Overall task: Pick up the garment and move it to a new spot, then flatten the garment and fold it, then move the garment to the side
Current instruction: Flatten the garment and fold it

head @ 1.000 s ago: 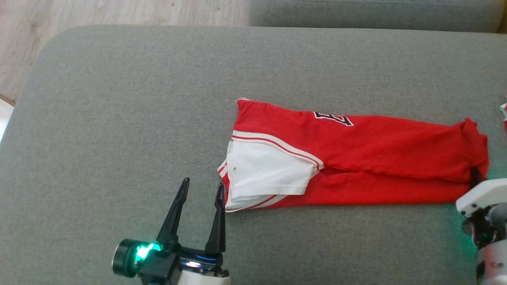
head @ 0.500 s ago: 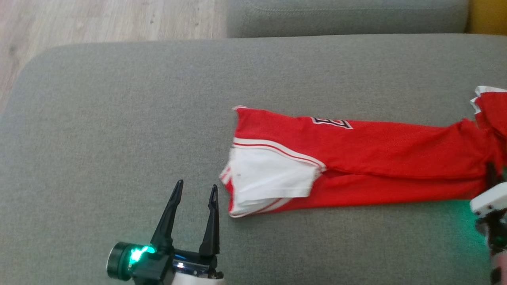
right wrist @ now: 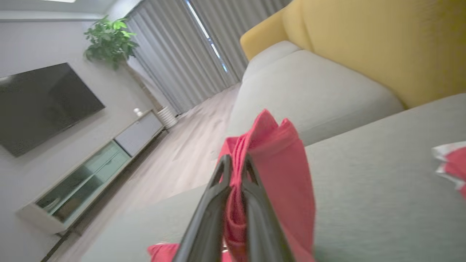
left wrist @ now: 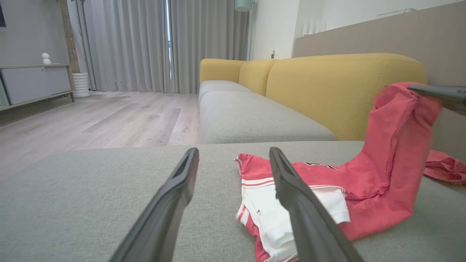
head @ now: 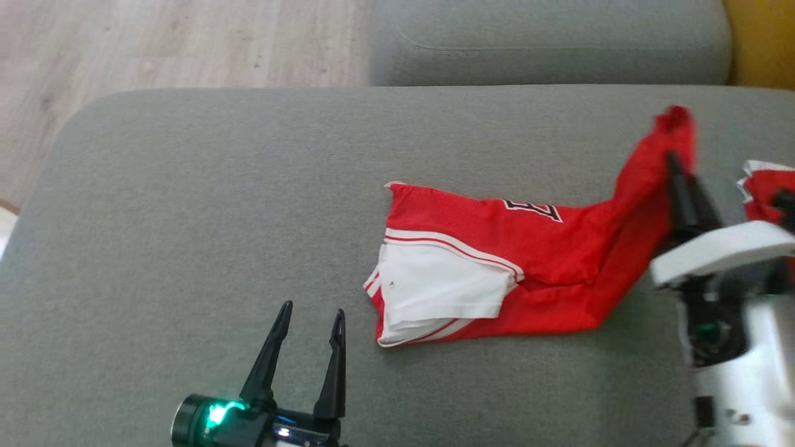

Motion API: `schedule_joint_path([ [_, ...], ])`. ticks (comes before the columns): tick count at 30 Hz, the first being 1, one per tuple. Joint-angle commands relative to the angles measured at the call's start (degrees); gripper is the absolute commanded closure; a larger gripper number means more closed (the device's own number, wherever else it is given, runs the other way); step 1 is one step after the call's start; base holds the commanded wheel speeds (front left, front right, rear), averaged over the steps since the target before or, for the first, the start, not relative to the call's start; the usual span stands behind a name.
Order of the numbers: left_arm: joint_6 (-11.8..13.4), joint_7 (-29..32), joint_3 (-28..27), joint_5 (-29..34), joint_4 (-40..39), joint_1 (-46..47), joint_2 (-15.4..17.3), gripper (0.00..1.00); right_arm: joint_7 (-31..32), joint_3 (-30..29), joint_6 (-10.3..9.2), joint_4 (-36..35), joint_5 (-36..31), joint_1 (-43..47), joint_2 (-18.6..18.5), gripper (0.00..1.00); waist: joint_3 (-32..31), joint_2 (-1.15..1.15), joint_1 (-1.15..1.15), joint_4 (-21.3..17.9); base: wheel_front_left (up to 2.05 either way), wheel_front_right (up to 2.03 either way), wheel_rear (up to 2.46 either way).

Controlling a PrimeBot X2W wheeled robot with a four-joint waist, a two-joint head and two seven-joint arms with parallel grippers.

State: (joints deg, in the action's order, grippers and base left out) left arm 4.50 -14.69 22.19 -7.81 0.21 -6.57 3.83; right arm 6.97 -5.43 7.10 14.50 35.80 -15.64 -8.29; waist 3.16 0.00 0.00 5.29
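Note:
The garment [head: 528,261] is a red jersey with white trim and a white inner panel, folded lengthwise on the grey cushion [head: 186,217]. Its left end lies flat. Its right end hangs lifted off the cushion, pinched in my right gripper [head: 674,162], which is shut on the red cloth [right wrist: 265,160]. The raised end also appears at the right of the left wrist view, garment [left wrist: 397,145]. My left gripper [head: 308,310] stands open just left of the garment's white end, apart from it, its fingers [left wrist: 171,203] empty.
Another red and white cloth [head: 767,186] lies at the cushion's right edge. A second grey cushion [head: 546,43] and a yellow sofa back [left wrist: 327,87] stand beyond. Wooden floor [head: 155,43] lies past the cushion's far left edge.
My right gripper has shut on the garment's right end and lifted it up and leftward off the cushion. The head camera has shifted. My left gripper stays open in place.

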Motion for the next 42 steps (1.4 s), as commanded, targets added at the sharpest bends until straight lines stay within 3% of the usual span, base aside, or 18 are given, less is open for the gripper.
schedule_joint_path([
  [1, -0.2, -0.3, -1.9, 0.6, -1.4, 0.9, -0.8, 0.0, 0.6, 3.1, 0.39, -3.4, 0.3, -1.0, 0.8, 1.0, -0.5, 0.0, 0.0, 1.1, 0.0, 0.0, 0.0],
  [4, -1.1, -0.3, -1.2, 0.8, -1.0, 1.1, -0.8, 0.0, 1.5, 9.3, 0.39, -4.9, 1.0, -2.0, 3.8, 1.0, -0.8, 0.0, 0.0, 3.6, 0.0, 0.0, 0.0],
  [9, -1.5, -0.3, -0.7, 1.2, -0.7, 1.6, -0.9, 0.0, 0.7, 17.2, 0.39, -2.1, 1.3, -3.5, 5.2, 1.0, -0.4, 0.0, 0.0, 6.8, 0.0, 0.0, 0.0],
  [23, -1.8, -0.3, 0.3, 0.6, -0.3, 3.0, -0.9, 0.0, -6.2, 38.7, 0.39, 16.3, 6.3, -9.2, 5.4, 1.0, 1.6, 0.0, 0.0, 12.2, 0.0, 0.0, 0.0],
  [24, -1.8, -0.3, 0.3, 0.5, -0.3, 3.1, -0.9, 0.0, -6.7, 39.8, 0.39, 17.1, 7.0, -9.5, 5.4, 0.57, 1.7, 0.0, 0.0, 12.2, 0.0, 0.0, 0.0],
  [25, -1.7, -0.3, 0.2, 0.5, -0.3, 3.1, -0.9, 0.0, -7.5, 40.6, 0.39, 17.7, 7.7, -9.9, 5.4, 0.0, 1.7, 0.0, 0.0, 12.1, 0.0, 0.0, 0.0],
  [30, -0.7, -0.3, -0.6, -0.7, -0.7, 2.9, -0.9, 0.0, -14.8, 42.7, 0.39, 17.8, 8.1, -11.4, 5.4, 0.0, 0.5, 0.0, 0.0, 9.8, 0.0, 0.0, 0.0],
  [35, 0.9, -0.3, -2.3, -3.4, -1.0, 1.4, -0.9, 0.0, -21.0, 40.6, 0.39, 14.9, 2.4, -10.0, 3.6, 0.0, -2.3, 0.0, 0.0, 5.2, 0.0, 0.0, 0.0],
  [38, 1.5, -0.3, -3.0, -3.9, -1.0, 0.9, -0.9, 0.0, -21.7, 38.3, 0.39, 12.1, 1.6, -7.4, 1.7, 0.0, -3.4, 0.0, 0.0, 3.3, 0.0, 0.0, 0.0],
  [42, 2.6, -0.3, -4.6, -4.1, -1.2, 0.4, -0.9, 0.0, -21.9, 29.0, 0.39, 3.9, -2.2, -1.2, -1.6, 0.0, -4.4, 0.0, 0.0, -0.3, 0.0, 0.0, 0.0],
])
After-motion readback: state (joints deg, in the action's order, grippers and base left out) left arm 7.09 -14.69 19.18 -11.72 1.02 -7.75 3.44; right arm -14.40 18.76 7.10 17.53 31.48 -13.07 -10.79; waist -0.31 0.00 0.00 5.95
